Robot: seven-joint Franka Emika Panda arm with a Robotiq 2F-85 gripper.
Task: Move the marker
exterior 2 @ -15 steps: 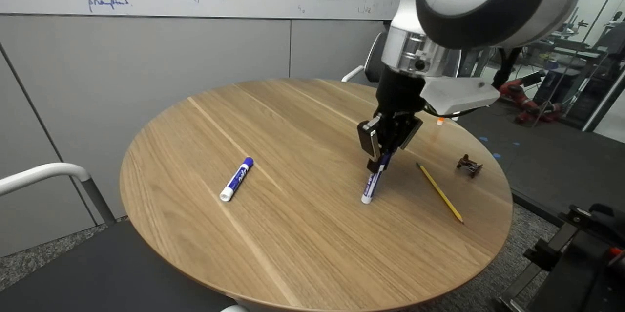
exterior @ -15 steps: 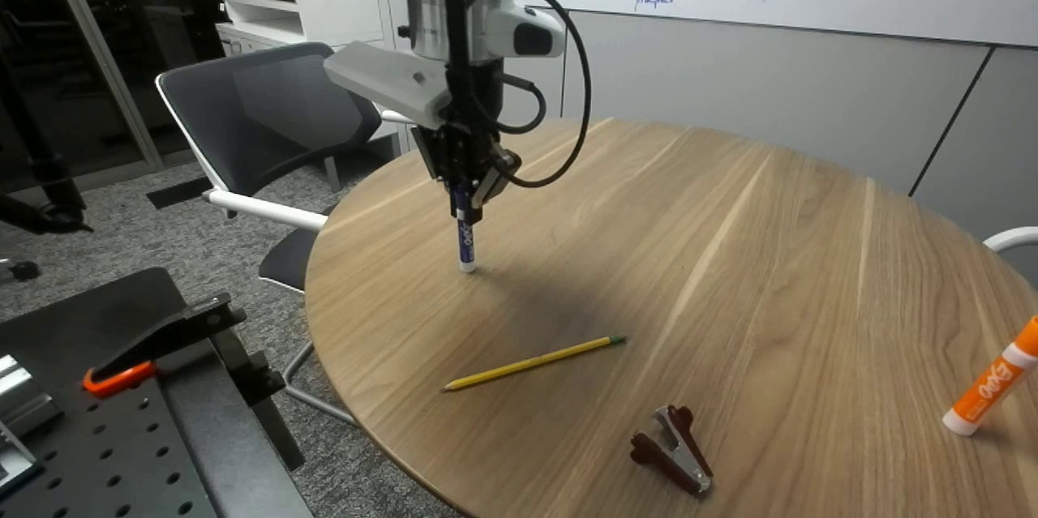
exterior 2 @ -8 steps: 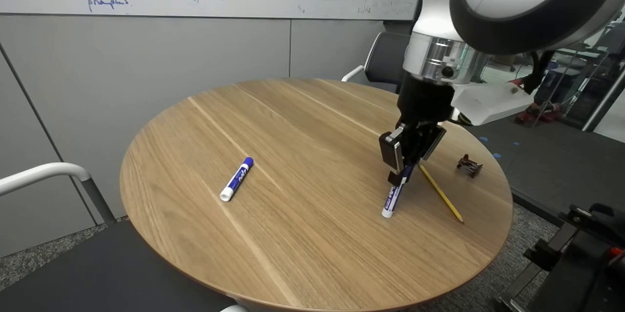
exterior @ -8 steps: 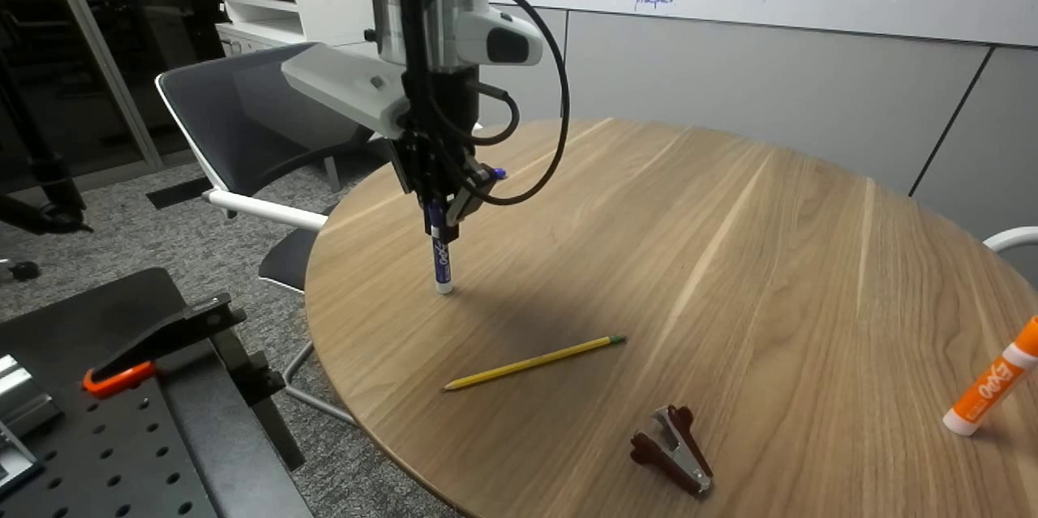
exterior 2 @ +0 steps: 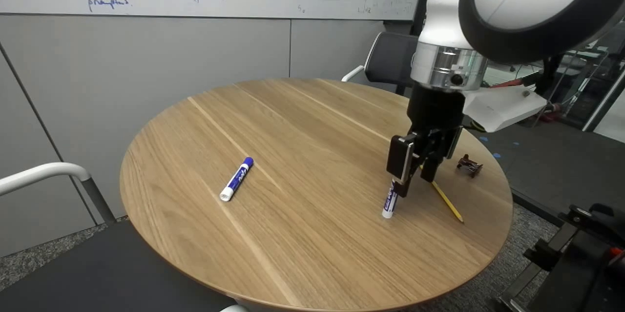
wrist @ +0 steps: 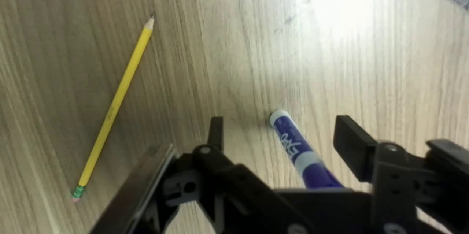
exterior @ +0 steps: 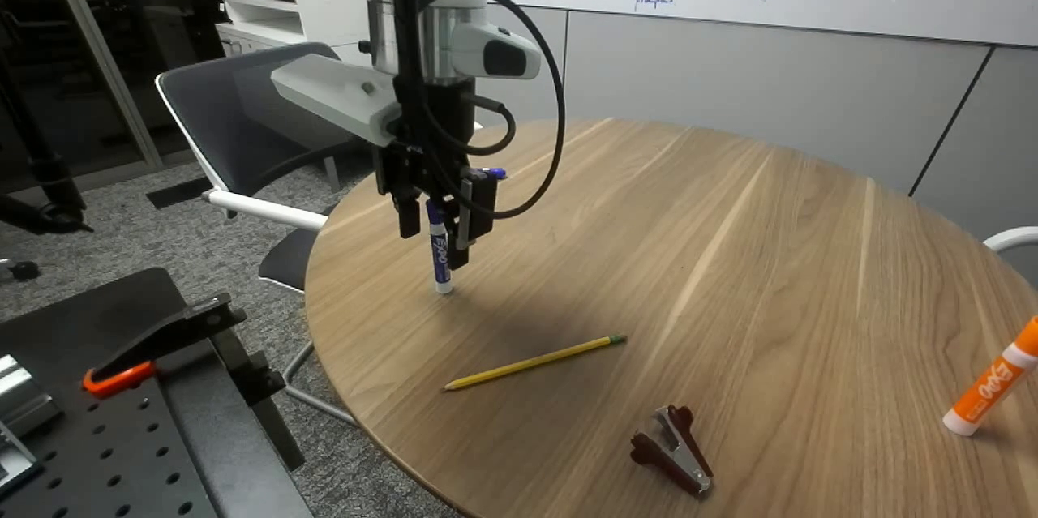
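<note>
The marker (exterior: 441, 259), with a white end, blue-purple label and purple cap, stands on its white end on the wooden table, leaning slightly in an exterior view. My gripper (exterior: 435, 241) is around its upper part with the jaws spread apart. In the wrist view the marker (wrist: 293, 144) rises between the fingers, a gap showing on either side; its cap top is hidden behind the gripper body. In an exterior view the gripper (exterior 2: 415, 182) covers the upper half of the marker (exterior 2: 388, 204).
A yellow pencil (exterior: 535, 362) lies close by, with a brown staple remover (exterior: 677, 453) beyond it. An orange marker (exterior: 991, 384) is at the picture's right edge. Another blue-capped marker (exterior 2: 237, 179) lies farther off on the table (exterior 2: 302, 253). The table edge curves near the gripper.
The gripper moved toward the pencil with the marker shut between its fingers, then its jaws spread apart. Over the last half second the marker's base stayed in place.
</note>
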